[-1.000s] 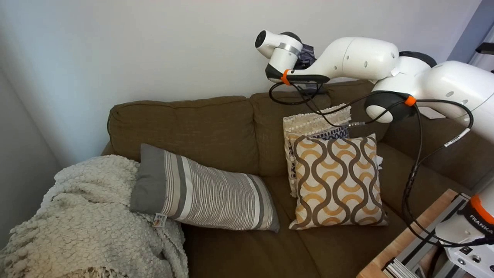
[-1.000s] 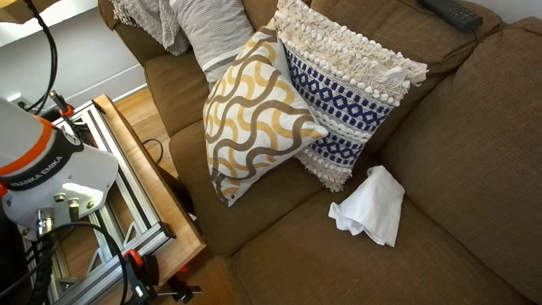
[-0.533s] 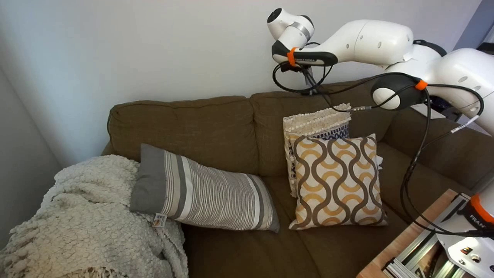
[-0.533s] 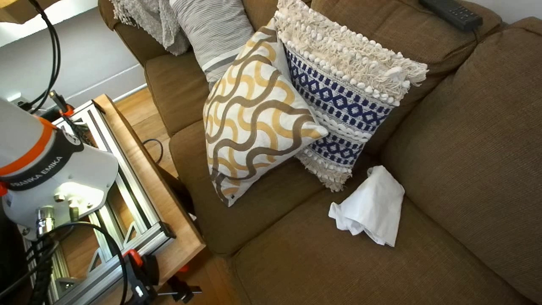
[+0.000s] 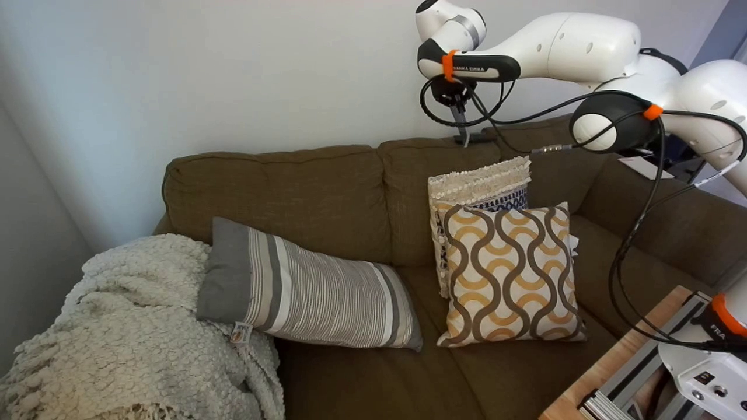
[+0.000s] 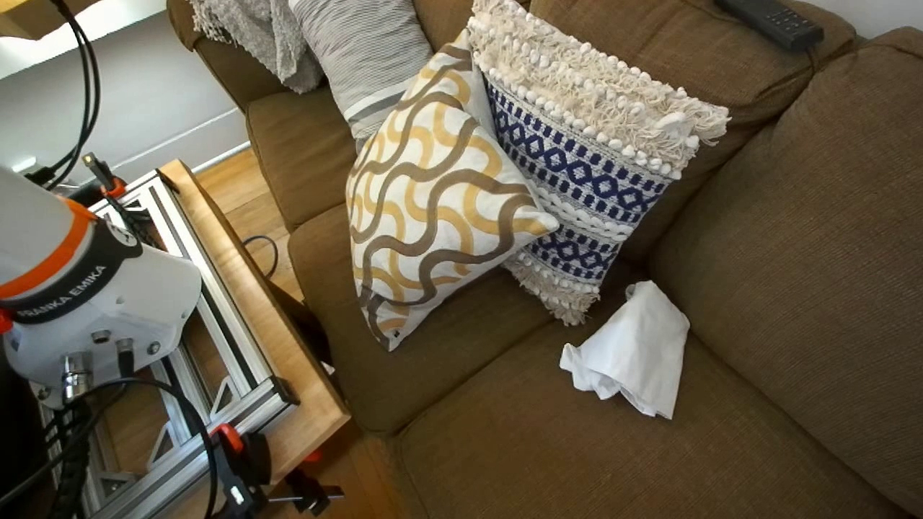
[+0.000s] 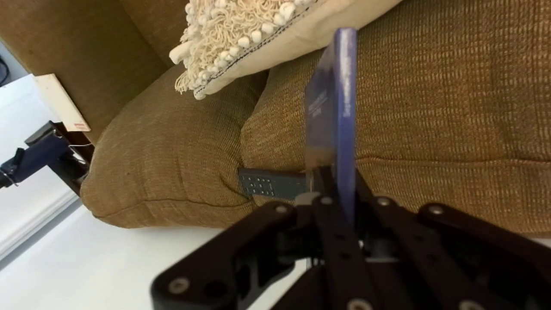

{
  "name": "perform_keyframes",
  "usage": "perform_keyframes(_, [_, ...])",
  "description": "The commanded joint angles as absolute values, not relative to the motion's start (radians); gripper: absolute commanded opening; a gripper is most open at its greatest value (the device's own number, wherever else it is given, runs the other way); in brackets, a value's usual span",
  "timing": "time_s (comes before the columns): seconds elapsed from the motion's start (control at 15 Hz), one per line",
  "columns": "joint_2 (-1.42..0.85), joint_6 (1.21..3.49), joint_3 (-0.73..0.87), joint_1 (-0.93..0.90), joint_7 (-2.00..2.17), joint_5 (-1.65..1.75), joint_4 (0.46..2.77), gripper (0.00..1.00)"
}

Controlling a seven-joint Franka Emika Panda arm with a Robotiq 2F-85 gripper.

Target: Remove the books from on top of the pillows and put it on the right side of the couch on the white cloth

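if we swing low over the couch (image 6: 577, 461), we could snag the fringed pillow (image 6: 584, 162). the white cloth (image 6: 631, 353), at six o'clock from it in an exterior view, looks crumpled, so our landing may tip. our pincer (image 7: 344, 187) grips the blue book (image 7: 345, 86) in the air, pointing to twelve in the wrist view; held near one end, it could pivot loose if knocked.

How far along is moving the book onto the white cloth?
Done: the thin blue rectangular book is off the mustard-lattice square pillow and the cream fringed pillow. In hand: the black two-finger gripper holds it above the brown fabric couch. Left: likely carrying it to the crumpled white cloth on the couch seat, lowering and releasing it.
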State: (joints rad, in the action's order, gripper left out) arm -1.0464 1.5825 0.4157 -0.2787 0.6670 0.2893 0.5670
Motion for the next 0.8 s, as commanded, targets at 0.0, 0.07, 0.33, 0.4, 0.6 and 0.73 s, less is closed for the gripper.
perform_keyframes(0.0, [-1.049, 1.582, 0.416, -0.280, 0.667, 0.289, 0.567, 0.11])
perform_keyframes(0.07, [-1.051, 1.582, 0.416, -0.281, 0.667, 0.289, 0.567, 0.11])
perform_keyframes(0.33, [-1.041, 1.583, 0.418, -0.272, 0.664, 0.289, 0.571, 0.03])
perform_keyframes(0.4, [-1.031, 1.576, 0.430, -0.261, 0.675, 0.294, 0.573, 0.03])
perform_keyframes(0.6, [-0.978, 1.491, 0.471, -0.218, 0.648, 0.302, 0.606, 0.03])
perform_keyframes(0.73, [-0.939, 1.394, 0.485, -0.183, 0.537, 0.301, 0.634, 0.03])
